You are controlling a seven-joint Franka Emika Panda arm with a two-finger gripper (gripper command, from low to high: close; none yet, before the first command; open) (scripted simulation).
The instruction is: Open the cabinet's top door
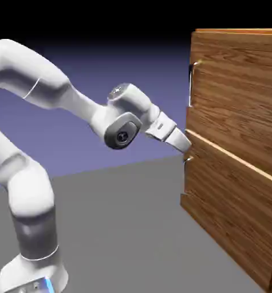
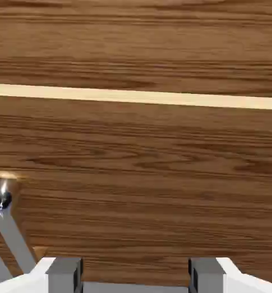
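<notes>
The wood-grain cabinet (image 1: pixel 235 223) fills the exterior view's right side. Its top door (image 1: pixel 238 86) is the upper panel, and it looks shut, with a small silver handle (image 1: pixel 192 83) near its left edge. My gripper (image 1: pixel 187 150) is well below that handle, at the pale seam between the two panels, close to the cabinet's front. In the hand view wood grain fills the picture, crossed by the pale seam (image 2: pixel 136 97). My gripper (image 2: pixel 135 278) is open, its grey fingertips (image 2: pixel 63 276) apart with only wood between them. A silver bar handle (image 2: pixel 9 229) slants at the lower left, outside the fingers.
The lower panel (image 1: pixel 229 194) sits below the seam. Grey table surface (image 1: pixel 132 229) stretches between the robot's base and the cabinet. The white arm (image 1: pixel 63 97) arches in from the left.
</notes>
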